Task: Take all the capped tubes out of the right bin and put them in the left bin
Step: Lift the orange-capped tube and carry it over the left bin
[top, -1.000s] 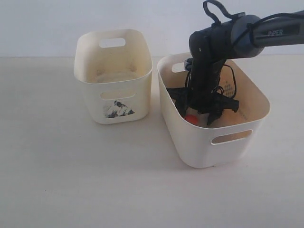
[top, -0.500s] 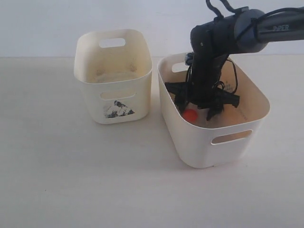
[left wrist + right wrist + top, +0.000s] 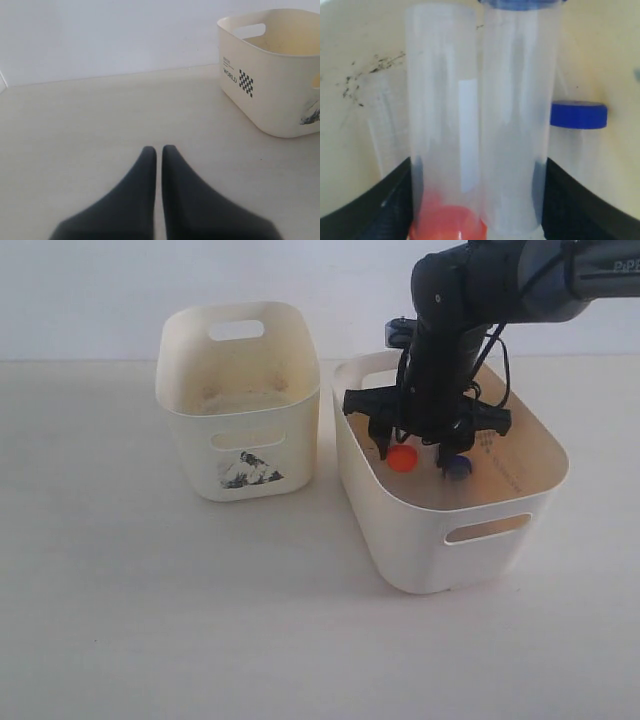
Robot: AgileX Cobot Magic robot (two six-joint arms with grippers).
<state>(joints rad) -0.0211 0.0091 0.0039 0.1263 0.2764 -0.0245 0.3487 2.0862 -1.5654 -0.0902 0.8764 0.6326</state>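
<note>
Capped tubes point(image 3: 515, 125): two, orange-red and blue, sit clamped side by side in your right gripper point(image 3: 425, 453) fingers point(image 3: 390, 200) within the right bin point(image 3: 400, 540); the third tube point(image 3: 578, 115) lies loose there. Your left gripper point(image 3: 159, 150) fingers are together above the tabletop point(image 3: 75, 115).

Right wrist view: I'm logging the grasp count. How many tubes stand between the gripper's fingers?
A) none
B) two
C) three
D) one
B: an orange-red-capped tube and a blue-capped tube stand side by side between the fingers of the right gripper; the third tube lies apart.
</note>
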